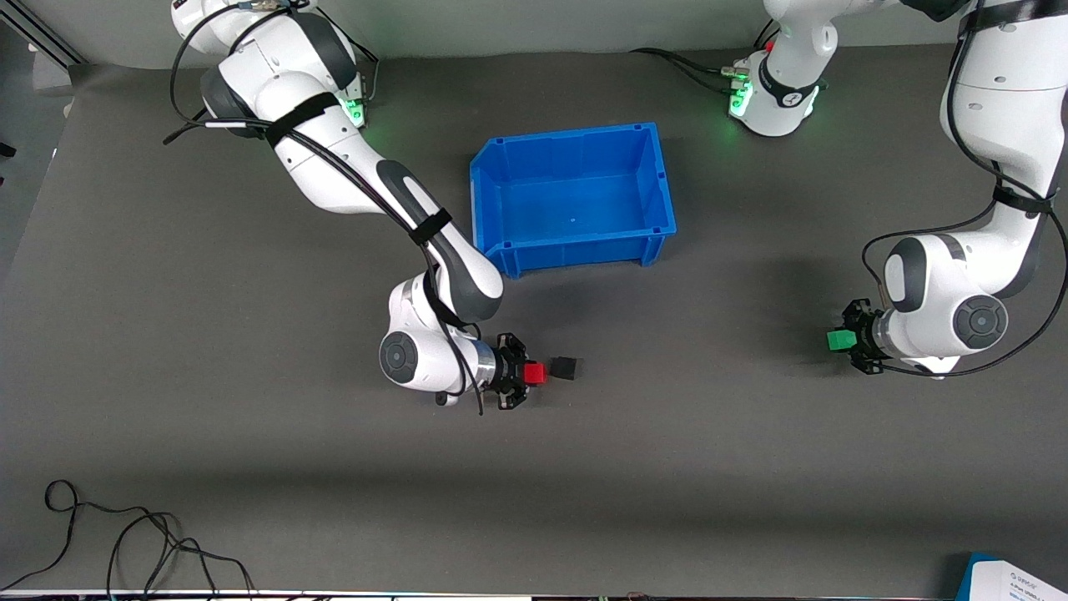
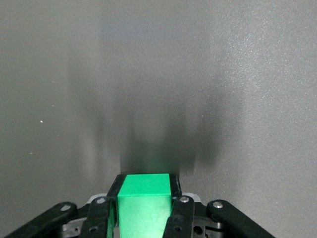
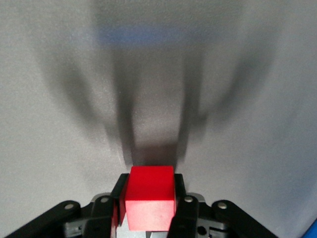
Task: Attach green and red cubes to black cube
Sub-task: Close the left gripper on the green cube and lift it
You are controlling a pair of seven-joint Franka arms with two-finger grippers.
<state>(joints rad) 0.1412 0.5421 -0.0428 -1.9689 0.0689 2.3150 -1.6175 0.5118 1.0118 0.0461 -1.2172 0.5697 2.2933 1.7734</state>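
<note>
My right gripper (image 1: 534,373) is shut on the red cube (image 1: 536,373), low over the table. The small matte black cube (image 1: 564,368) lies right beside the red cube, toward the left arm's end; I cannot tell whether they touch. In the right wrist view the red cube (image 3: 150,198) sits between the fingers (image 3: 179,208) and the black cube does not show. My left gripper (image 1: 841,340) is shut on the green cube (image 1: 841,340), low over the table near the left arm's end. The green cube (image 2: 144,203) fills the jaws in the left wrist view.
An empty blue bin (image 1: 567,138) stands at mid table, farther from the front camera than the black cube. Loose black cables (image 1: 125,542) lie at the near edge toward the right arm's end. A blue and white object (image 1: 1014,580) shows at the near corner.
</note>
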